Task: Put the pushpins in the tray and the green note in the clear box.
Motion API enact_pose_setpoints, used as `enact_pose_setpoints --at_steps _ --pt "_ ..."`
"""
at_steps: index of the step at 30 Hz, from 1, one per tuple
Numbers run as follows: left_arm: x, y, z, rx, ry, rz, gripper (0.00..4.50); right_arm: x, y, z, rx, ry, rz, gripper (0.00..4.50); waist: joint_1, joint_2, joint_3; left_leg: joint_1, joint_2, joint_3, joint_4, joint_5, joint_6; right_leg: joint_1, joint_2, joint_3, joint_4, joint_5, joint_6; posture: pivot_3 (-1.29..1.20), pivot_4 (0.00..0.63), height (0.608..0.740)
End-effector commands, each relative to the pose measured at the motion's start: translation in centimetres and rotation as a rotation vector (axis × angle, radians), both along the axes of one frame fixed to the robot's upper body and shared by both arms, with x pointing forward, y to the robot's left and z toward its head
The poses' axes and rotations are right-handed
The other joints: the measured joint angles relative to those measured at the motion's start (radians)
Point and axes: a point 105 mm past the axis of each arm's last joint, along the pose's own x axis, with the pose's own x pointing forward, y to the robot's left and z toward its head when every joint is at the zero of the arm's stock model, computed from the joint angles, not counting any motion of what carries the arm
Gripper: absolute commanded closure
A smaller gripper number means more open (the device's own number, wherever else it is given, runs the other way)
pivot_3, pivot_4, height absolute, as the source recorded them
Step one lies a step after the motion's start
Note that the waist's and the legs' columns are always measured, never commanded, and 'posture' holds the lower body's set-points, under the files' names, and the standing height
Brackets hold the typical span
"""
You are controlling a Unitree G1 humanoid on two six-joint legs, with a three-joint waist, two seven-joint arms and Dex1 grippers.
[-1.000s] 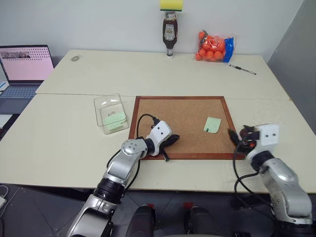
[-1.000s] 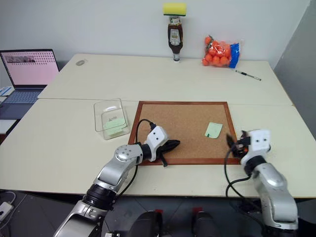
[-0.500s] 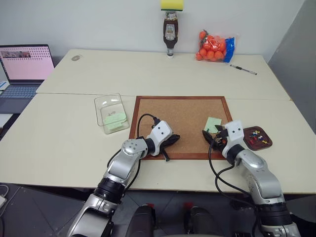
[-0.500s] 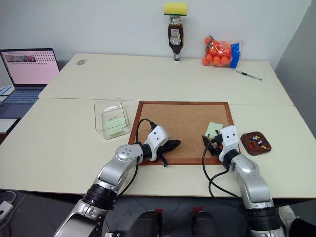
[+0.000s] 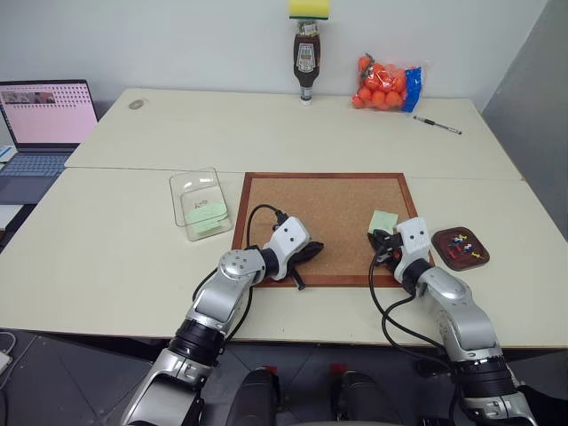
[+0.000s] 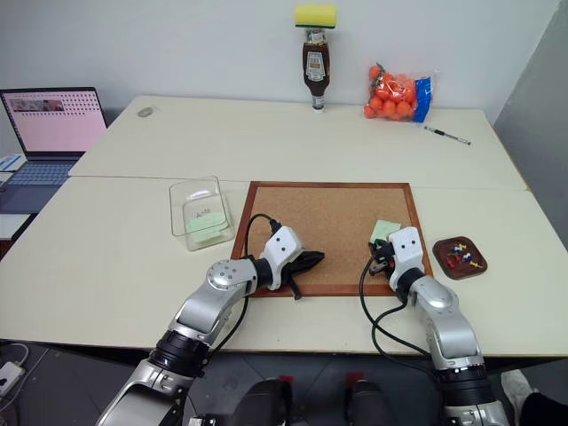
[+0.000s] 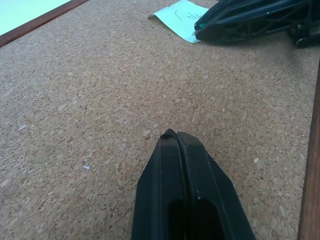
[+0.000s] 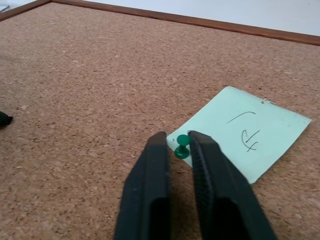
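Green-headed pushpin (image 8: 182,146), stuck through the small pale green paper note (image 8: 245,132) on the wood-framed corkboard (image 5: 328,206), sits between the closing right gripper (image 8: 178,139) fingertips. Left gripper (image 7: 177,135) is closed and empty, over bare cork well apart from the note

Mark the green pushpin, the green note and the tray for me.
green pushpin (image 8: 182,146): right wrist view, on its head.
green note (image 8: 250,135): right wrist view, on its middle.
tray (image 5: 441,240): left eye view, on its near-left rim.
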Motion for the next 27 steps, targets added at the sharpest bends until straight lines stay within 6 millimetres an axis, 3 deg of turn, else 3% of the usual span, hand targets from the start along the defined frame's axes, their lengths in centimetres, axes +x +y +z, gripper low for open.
enact_pose_setpoints --at_steps 1,8,20,27 --pt "-0.6 -0.4 -1.3 0.026 0.048 -0.017 4.5 0.3 0.8 1.8 0.014 -0.071 0.028 4.49 0.0 0.0 0.0 0.0 0.0 0.0 0.0 0.0 0.0 0.0 0.0 0.0 0.0 0.0 0.0 0.0 0.15 0.74" --pt "-0.6 -0.4 -1.3 0.026 0.05 -0.02 4.5 0.3 1.2 3.1 0.03 -0.123 0.033 4.49 -0.001 0.0 0.0 0.0 0.0 0.0 0.0 0.0 0.0 0.0 0.0 0.0 0.0 0.0 0.0 0.0 0.15 0.74" --pt "-0.6 -0.2 -1.4 0.026 0.053 -0.01 4.5 -0.6 3.3 7.3 0.018 -0.272 0.11 4.49 -0.003 0.0 0.0 0.0 0.0 0.0 0.0 0.0 0.0 -0.001 0.0 0.0 0.0 0.0 0.0 0.0 0.15 0.74" --pt "-0.4 -0.3 -1.4 0.024 0.067 0.008 4.5 -0.8 3.5 7.6 0.018 -0.276 0.121 4.49 -0.002 0.0 0.0 0.0 0.0 0.0 0.0 0.0 0.0 0.0 0.0 0.0 0.0 0.0 0.0 0.0 0.15 0.74"
